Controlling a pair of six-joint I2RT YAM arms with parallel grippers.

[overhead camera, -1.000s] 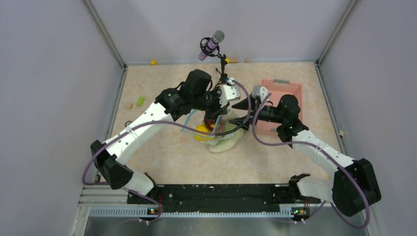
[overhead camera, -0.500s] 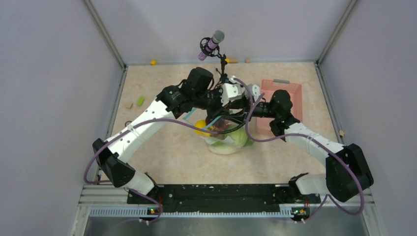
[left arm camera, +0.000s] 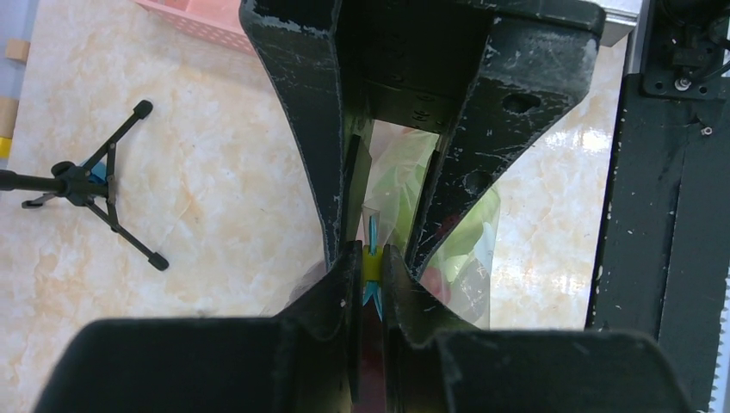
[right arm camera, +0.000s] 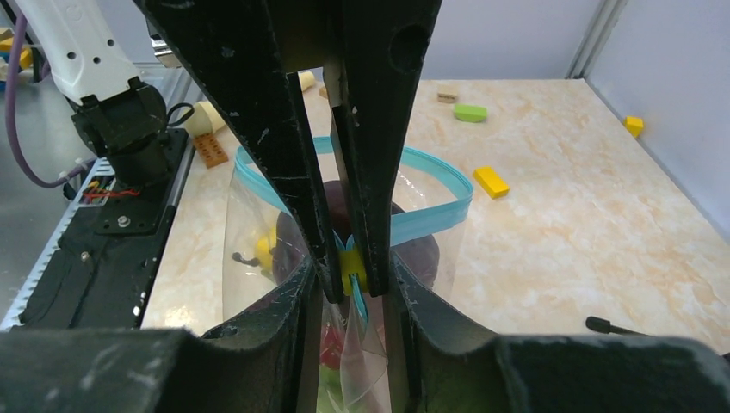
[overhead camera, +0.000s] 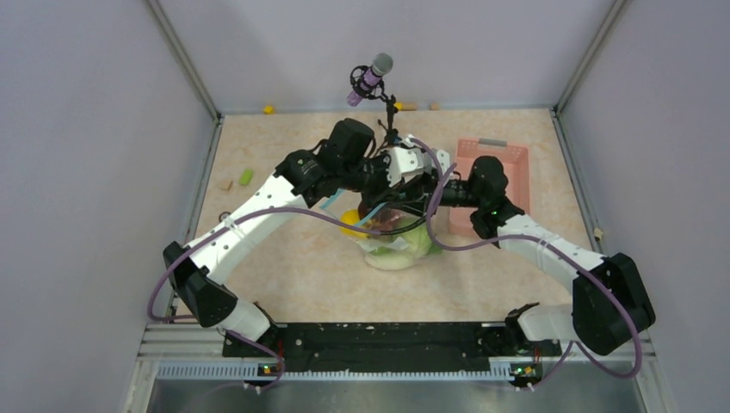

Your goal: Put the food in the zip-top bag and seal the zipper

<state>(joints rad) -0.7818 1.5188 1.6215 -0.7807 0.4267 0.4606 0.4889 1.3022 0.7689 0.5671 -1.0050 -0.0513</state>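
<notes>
Left gripper (left arm camera: pixel 371 260) and right gripper (right arm camera: pixel 351 270), clamped tip to tip on zipper (right arm camera: pixel 428 209) at yellow slider (right arm camera: pixel 349 279); zip-top bag (right arm camera: pixel 250 232) with food (overhead camera: pixel 406 245) beneath jaws; microphone tripod (left arm camera: pixel 95 176) and pink basket (overhead camera: pixel 501 165) beyond.

From above, the left arm (overhead camera: pixel 344 159) and right arm (overhead camera: pixel 484 185) cover the mouth of the bag (overhead camera: pixel 398 249). Up close, black fingers (right arm camera: pixel 284 129) hide most of the food (right arm camera: pixel 419 252).

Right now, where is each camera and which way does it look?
Top: high behind the arms, looking down at the table; both arms show, meeting over the bag.
Left wrist: on the left arm, looking down past the left gripper, which pinches the zipper.
Right wrist: on the right arm, looking sideways across the table past the right gripper.
Shared: both wrist views show the pinched blue zipper.
</notes>
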